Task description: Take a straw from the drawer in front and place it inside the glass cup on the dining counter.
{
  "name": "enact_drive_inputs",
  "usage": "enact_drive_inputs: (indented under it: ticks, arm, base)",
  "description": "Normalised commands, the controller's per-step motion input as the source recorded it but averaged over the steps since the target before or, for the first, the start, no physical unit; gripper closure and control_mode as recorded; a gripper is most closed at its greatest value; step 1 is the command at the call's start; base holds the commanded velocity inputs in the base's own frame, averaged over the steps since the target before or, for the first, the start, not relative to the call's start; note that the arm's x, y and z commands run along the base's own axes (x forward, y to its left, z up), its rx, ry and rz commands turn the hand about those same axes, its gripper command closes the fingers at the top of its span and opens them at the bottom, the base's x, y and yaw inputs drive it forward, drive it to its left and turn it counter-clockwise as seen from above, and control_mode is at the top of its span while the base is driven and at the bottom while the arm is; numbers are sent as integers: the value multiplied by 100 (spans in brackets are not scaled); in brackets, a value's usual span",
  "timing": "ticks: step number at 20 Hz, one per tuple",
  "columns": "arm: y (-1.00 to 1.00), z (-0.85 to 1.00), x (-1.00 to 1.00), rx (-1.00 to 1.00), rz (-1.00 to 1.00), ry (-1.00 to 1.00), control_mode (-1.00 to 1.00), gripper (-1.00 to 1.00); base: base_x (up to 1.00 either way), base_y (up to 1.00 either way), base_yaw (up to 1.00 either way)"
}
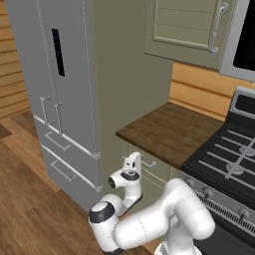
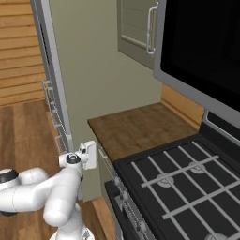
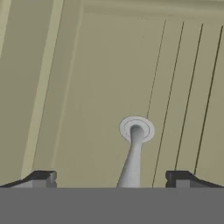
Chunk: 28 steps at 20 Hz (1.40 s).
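Drawer (image 3: 87, 87) front, sage-green, beneath dark wood counter (image 1: 174, 132).

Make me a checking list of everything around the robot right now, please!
Surface: dark brown wood-plank countertop, bare on top.
Job's things: sage-green drawer with framed front panel is shut; its small silver bar handle sits between the end effector's fingertips.
Clutter: nothing seen.
Grippers: white arm's two-finger end effector is open, right up at the handle, not closed on it.
Cables: nothing seen.
Surroundings: tall grey fridge with long handles, black stove with grey grates, sage-green wall cabinet, wooden floor.
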Motion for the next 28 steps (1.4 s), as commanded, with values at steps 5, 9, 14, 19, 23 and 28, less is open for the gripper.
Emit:
enact_drive_inputs:
  ticks: [5,9,14,19,23,28]
  arm:
    - [-5,-30,16,0,0,1,-100,-100]
    - [-11,-28,1,0,0,0,-100,-100]
    - [-9,-27,0,0,0,0,-100,100]
    - [-7,-20,-1,0,0,0,-100,100]
    - [7,-10,-22,0,0,0,-100,100]
    - [46,-3,-43,0,0,0,-100,100]
  base:
    - [0,0,0]
    - [0,0,0]
    - [0,0,0]
    - [0,0,0]
    - [0,0,0]
    - [0,0,0]
